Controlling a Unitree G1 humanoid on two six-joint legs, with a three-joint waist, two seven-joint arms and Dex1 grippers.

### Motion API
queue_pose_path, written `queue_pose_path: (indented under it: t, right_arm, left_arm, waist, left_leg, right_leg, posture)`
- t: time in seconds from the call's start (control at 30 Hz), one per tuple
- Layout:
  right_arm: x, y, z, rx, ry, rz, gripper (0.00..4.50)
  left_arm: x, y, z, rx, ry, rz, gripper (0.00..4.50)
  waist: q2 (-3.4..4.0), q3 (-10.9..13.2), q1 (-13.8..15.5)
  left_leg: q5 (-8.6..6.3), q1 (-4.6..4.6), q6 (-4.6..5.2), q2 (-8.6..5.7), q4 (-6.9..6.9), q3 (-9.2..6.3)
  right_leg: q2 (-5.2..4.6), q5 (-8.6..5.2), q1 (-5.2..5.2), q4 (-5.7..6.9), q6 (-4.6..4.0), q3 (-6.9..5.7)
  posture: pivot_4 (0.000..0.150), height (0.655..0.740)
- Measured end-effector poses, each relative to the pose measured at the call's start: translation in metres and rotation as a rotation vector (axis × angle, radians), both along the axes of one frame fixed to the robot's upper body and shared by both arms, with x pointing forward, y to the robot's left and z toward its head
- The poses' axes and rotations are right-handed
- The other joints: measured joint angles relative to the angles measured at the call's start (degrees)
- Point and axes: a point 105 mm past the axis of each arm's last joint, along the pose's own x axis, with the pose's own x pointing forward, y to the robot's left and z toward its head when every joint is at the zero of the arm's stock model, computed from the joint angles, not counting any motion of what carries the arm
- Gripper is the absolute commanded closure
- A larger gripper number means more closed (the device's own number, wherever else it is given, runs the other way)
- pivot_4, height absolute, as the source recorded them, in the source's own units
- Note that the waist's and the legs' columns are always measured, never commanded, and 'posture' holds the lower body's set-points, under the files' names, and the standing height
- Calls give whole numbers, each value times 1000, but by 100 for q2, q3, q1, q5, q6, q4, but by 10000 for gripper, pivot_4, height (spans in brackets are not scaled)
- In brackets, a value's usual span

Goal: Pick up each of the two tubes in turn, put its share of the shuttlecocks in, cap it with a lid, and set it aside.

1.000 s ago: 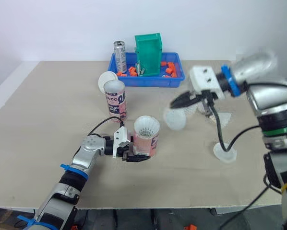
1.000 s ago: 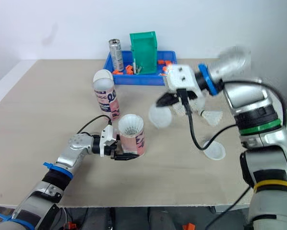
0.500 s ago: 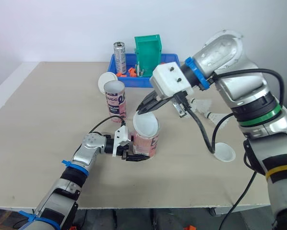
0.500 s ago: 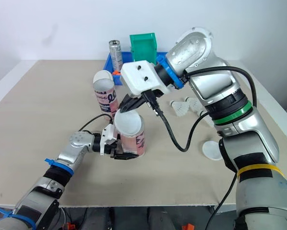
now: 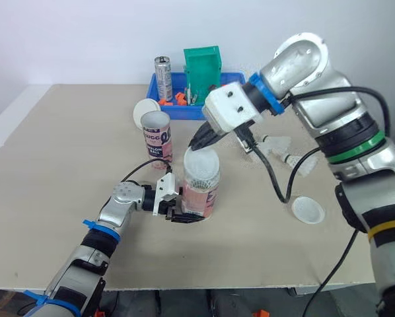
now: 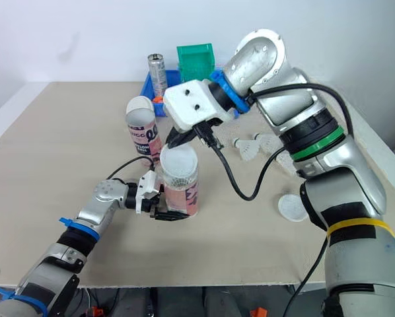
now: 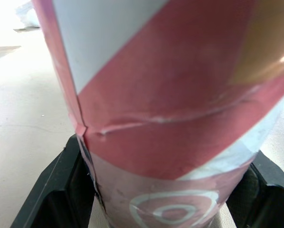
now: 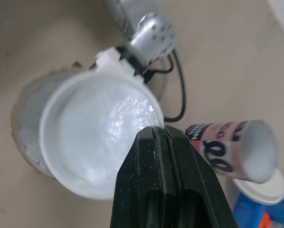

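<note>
A pink and white tube stands upright on the table, and my left gripper is shut on its base. In the left wrist view the tube sits between both black fingers. My right gripper is shut on the rim of a white lid, holding it tilted over the tube's mouth. Through the right wrist view the lid lies slightly off the tube's rim. White shuttlecock feathers show just under it. The second tube stands behind, white at its top.
Another lid leans behind the second tube, and one lid lies flat at the right. Loose shuttlecocks lie beyond my right arm. A blue bin with a green box and a can stands at the back.
My right gripper carried the lid from the right side of the table over to the held tube and holds it tilted above the mouth. The left gripper and tube stayed put.
</note>
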Motion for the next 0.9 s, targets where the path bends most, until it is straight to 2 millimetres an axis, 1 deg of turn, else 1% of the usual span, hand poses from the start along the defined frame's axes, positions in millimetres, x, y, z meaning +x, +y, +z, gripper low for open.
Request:
queue_pose_path:
  t: [0.2, 0.3, 0.4, 0.47, 0.7, 0.9]
  right_arm:
    - [-15, 0, 3, -2, 18, 43, 43821]
    - [-15, 0, -1, -7, 32, 41, 43821]
    - [-11, -2, -13, -28, 52, 25, 43821]
    - [-8, -1, -17, -38, 49, 16, 43821]
    - [-7, -1, -18, -55, 20, 19, 43821]
    - [-14, -10, -17, -79, -24, 37, 43821]
  left_arm:
    - [0, 0, 0, 2, 0, -2, 12598]
    - [0, 1, 0, 3, 1, -1, 12598]
    - [0, 0, 0, 3, 1, -2, 12598]
    - [0, 0, 0, 3, 1, -3, 12598]
    - [0, 1, 0, 3, 2, -3, 12598]
    - [-1, -1, -2, 7, 4, -10, 12598]
  waist:
    - [-2, -1, 0]
    - [-3, -2, 0]
    - [-4, -2, 0]
    - [-4, -2, 1]
    - [-4, -2, 1]
    - [-9, -6, 1]
  left_leg:
    - [-1, -1, -1, 0, -1, 0]
    - [-1, 0, -1, 0, -1, 0]
    - [-1, 0, -1, 0, -1, 0]
    - [0, -2, -1, 0, -1, 0]
    - [-1, -1, -1, 0, -2, 0]
    - [-3, -1, -5, 0, -4, 1]
  right_leg:
    - [-1, -1, -3, 0, -2, 1]
    - [-1, -1, -6, 0, -2, 1]
    - [-1, -1, -5, 0, -2, 1]
    - [-1, -1, -5, 0, -2, 1]
    - [-1, -2, -6, -1, -2, 0]
    - [-2, -7, -11, -2, -5, 0]
  posture:
    - [1500, 7083]
    - [1500, 7083]
    - [1500, 7083]
    - [1500, 7083]
    - [1500, 7083]
    - [1500, 7083]
